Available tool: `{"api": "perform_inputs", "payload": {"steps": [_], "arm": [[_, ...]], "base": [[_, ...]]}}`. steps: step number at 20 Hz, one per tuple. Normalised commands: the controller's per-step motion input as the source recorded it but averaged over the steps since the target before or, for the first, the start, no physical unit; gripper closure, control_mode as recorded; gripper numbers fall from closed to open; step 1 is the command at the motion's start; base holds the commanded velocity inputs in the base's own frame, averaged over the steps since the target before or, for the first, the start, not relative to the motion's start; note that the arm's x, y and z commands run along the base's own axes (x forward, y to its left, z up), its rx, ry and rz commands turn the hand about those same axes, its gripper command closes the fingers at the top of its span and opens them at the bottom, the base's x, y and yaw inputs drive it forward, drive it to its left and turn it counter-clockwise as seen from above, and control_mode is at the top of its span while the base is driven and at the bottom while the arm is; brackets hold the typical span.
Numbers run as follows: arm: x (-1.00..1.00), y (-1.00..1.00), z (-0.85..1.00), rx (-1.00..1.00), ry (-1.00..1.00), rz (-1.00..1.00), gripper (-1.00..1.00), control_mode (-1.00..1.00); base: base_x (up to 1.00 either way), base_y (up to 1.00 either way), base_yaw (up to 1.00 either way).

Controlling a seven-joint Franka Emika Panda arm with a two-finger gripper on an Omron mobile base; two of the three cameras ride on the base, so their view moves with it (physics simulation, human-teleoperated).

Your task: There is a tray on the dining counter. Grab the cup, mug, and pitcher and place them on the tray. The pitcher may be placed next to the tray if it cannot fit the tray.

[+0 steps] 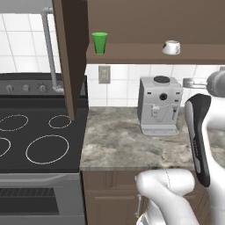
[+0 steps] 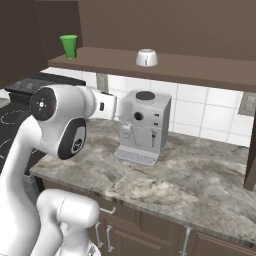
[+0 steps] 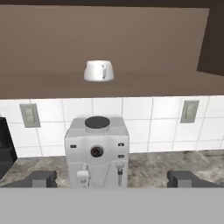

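Observation:
The green cup point(image 1: 99, 42) point(image 2: 69, 46) stands upright at the left end of the open brown cabinet shelf point(image 1: 149, 53). The white mug point(image 1: 171, 47) point(image 2: 146, 57) point(image 3: 99, 71) sits further right on the same shelf, above the coffee machine. My gripper point(image 3: 113, 179) is open, with its two dark fingertips point(image 3: 41, 178) spread wide and nothing between them. It is well below the mug, level with the coffee machine and facing it, and apart from both vessels. The tray, the pitcher and the dining counter are out of view.
A silver coffee machine point(image 1: 159, 105) point(image 2: 142, 125) point(image 3: 97, 151) stands on the marbled counter point(image 1: 118, 145) against the tiled wall. A black stove point(image 1: 35, 132) lies to the left. An open cabinet door point(image 1: 72, 52) hangs beside the cup.

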Motion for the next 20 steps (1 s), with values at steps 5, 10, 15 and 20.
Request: {"api": "perform_inputs", "payload": {"steps": [5,10,15,20], "arm": [[0.02,-0.1,0.53,0.01,0.0,-0.05,-1.0,-1.0],[0.06,-0.04,0.42,0.0,0.0,-0.02,-1.0,-1.0],[0.01,0.0,0.4,0.0,0.01,0.0,-1.0,-1.0],[0.03,0.0,0.28,0.0,0.01,0.04,-1.0,-1.0]], "base": [[0.0,0.0,0.0],[0.0,0.0,0.0],[0.0,0.0,0.0],[0.0,0.0,0.0]]}}
